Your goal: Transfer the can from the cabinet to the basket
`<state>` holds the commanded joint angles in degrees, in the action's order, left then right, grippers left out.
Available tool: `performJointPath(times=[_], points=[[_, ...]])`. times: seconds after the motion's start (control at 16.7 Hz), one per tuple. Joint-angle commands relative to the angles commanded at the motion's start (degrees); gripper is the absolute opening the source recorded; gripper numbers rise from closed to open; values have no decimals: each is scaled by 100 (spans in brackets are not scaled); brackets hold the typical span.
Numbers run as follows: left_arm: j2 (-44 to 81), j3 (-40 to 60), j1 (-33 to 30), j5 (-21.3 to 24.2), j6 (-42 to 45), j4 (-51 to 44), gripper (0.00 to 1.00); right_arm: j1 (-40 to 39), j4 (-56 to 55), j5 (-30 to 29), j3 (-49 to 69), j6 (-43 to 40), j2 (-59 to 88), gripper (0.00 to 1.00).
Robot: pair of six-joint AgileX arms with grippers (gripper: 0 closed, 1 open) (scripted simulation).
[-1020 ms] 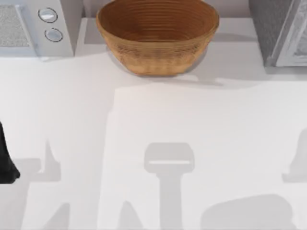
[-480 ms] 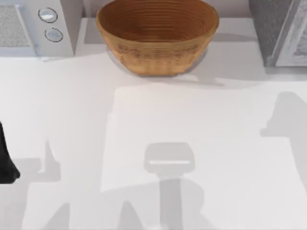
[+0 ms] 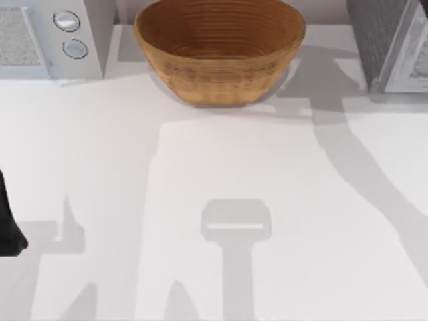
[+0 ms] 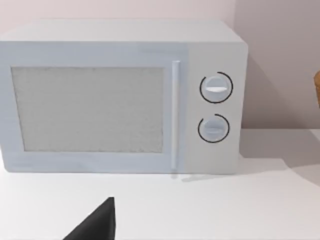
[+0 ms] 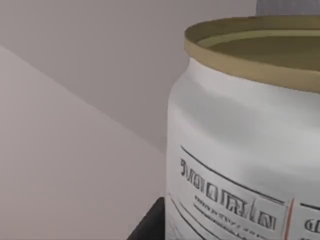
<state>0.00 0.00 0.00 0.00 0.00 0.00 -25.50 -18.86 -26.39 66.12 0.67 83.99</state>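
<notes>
Silver can [image 5: 240, 150] rides close against our right wrist, grip unclear; next we carry toward basket [image 3: 219, 50] at twelve o'clock.

Top view: the basket [image 3: 219, 50] stands at the back of the table [image 3: 200, 167], centred, between the microwave [image 3: 50, 37] at back left and the cabinet [image 3: 391, 43] at back right, apart from both. The left arm [image 3: 8, 221] sits at the table's left edge. Right wrist view: the can [image 5: 245, 140] stands close before the camera.
</notes>
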Motion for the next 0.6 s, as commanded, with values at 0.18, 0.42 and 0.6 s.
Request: performJointPath(times=[0.18, 0.42, 0.6], points=[[0, 0, 0, 0, 0, 0, 100, -493, -370, -516, 1328, 15, 1794, 0], [0, 0, 0, 0, 0, 0, 100, -1009, -756, -1053, 2696, 28, 3628, 0], [0, 0, 0, 0, 0, 0, 100, -1245, -930, -1295, 3296, 32, 4402, 0]])
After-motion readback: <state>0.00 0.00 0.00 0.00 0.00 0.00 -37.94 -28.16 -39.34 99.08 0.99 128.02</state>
